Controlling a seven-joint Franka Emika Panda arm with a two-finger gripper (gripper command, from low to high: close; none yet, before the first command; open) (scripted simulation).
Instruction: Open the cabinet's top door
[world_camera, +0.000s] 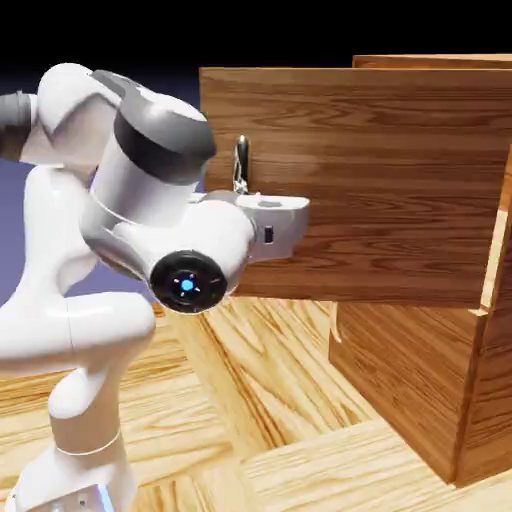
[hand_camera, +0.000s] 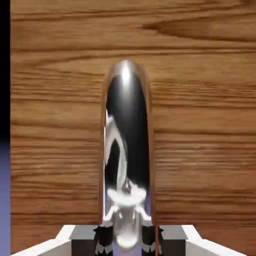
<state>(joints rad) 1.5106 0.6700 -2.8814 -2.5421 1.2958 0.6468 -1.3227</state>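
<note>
Exterior view: the top door (world_camera: 370, 185) of the cabinet (world_camera: 410, 380) stands swung out from the body, its hinged side at the exterior view's right and its free edge toward the exterior view's left, near the arm (world_camera: 160, 190). The upper end of the curved metal handle (world_camera: 241, 160) shows above the gripper, which hides the rest. In the hand view, the handle runs down the frame to the two fingertips (hand_camera: 127, 241), one at each side of it; the gripper is closed on the handle, its jaws parted only by the bar's width. The step in hand is judged to be the pull of the opening door, the grasp being made. The next move calls for a continued arc about the hinge, the wrist turning with the panel so that the fingers do not slip along the smooth bar.
</note>
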